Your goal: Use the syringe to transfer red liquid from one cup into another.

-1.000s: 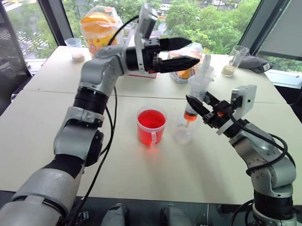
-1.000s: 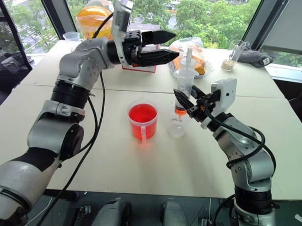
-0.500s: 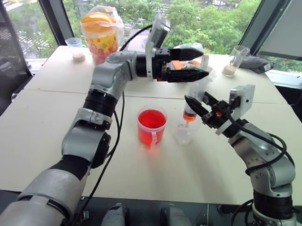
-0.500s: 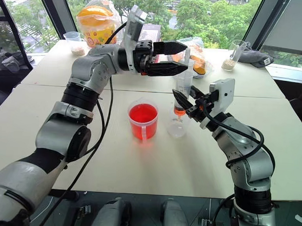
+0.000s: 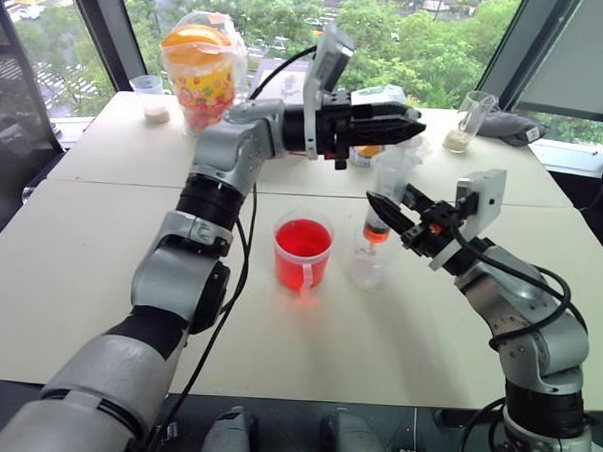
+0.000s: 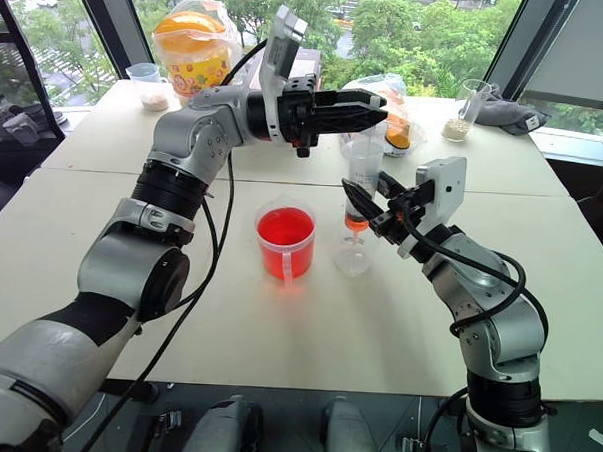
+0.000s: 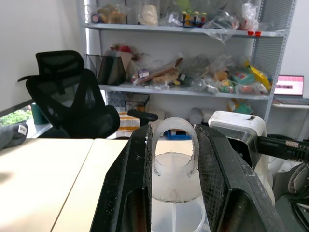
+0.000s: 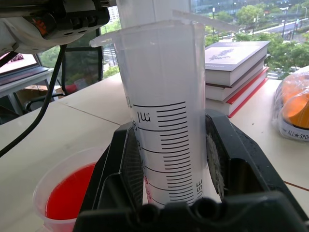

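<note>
The right gripper (image 5: 390,209) clamps the barrel of the large clear plastic syringe (image 6: 362,174), upright over the small colourless clear cup (image 5: 365,265), beside the red-filled handled cup (image 5: 302,251) on the white table (image 5: 92,217). The left gripper (image 6: 371,113) pinches the syringe's white plunger top (image 7: 172,150).

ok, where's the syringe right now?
Head views: the syringe stands upright right of centre, gripped by the right gripper, tip over the small clear cup, beside the red cup.

Syringe (image 8: 161,125) barrel reads "ml" and "USE"; orange bag (image 8: 294,108) "SPO"
</note>
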Action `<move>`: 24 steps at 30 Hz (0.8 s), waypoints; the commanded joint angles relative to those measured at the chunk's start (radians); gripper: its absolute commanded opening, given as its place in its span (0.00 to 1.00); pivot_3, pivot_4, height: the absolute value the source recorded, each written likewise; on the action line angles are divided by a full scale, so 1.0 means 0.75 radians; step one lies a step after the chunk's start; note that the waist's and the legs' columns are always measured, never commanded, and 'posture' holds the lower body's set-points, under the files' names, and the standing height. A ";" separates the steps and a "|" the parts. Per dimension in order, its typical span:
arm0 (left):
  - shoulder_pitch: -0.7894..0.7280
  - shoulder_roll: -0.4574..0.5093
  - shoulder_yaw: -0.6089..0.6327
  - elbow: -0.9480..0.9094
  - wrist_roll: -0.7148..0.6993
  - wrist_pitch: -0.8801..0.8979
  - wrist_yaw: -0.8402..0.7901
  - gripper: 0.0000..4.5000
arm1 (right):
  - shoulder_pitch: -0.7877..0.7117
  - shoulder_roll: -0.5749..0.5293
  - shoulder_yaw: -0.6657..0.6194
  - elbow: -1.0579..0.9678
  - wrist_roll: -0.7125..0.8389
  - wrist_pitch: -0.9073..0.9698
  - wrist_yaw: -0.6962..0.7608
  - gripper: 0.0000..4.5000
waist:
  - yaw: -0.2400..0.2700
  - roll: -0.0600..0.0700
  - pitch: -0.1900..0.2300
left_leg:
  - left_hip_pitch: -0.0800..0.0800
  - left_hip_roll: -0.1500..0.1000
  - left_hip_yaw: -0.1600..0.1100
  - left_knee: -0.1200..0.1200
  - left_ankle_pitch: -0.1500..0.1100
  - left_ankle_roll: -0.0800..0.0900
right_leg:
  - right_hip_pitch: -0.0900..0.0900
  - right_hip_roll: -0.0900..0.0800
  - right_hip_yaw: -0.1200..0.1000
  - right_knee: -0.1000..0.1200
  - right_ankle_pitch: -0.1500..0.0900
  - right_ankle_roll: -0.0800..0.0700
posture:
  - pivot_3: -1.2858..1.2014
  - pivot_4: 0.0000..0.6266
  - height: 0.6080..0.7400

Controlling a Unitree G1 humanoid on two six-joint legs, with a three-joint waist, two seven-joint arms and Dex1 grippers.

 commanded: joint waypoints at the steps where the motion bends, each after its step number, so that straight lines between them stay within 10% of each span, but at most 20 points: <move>1: 0.016 -0.011 -0.046 -0.059 0.031 -0.011 -0.042 0.17 | -0.040 -0.018 -0.020 -0.073 0.013 -0.010 -0.007 0.32 | -0.001 0.000 0.000 | 0.000 0.000 0.000 0.000 0.000 0.000 | 0.000 0.000 0.000 0.000 0.000 0.000 | 0.52 0.24 1.00; 24: 0.252 -0.052 -0.155 -0.147 0.146 -0.024 0.001 0.17 | -0.242 -0.109 -0.170 -0.046 0.124 0.061 -0.044 0.32 | 0.001 0.000 0.000 | 0.000 0.000 0.000 0.000 0.000 0.000 | 0.000 0.000 0.000 0.000 0.000 0.000 | 0.52 0.24 1.00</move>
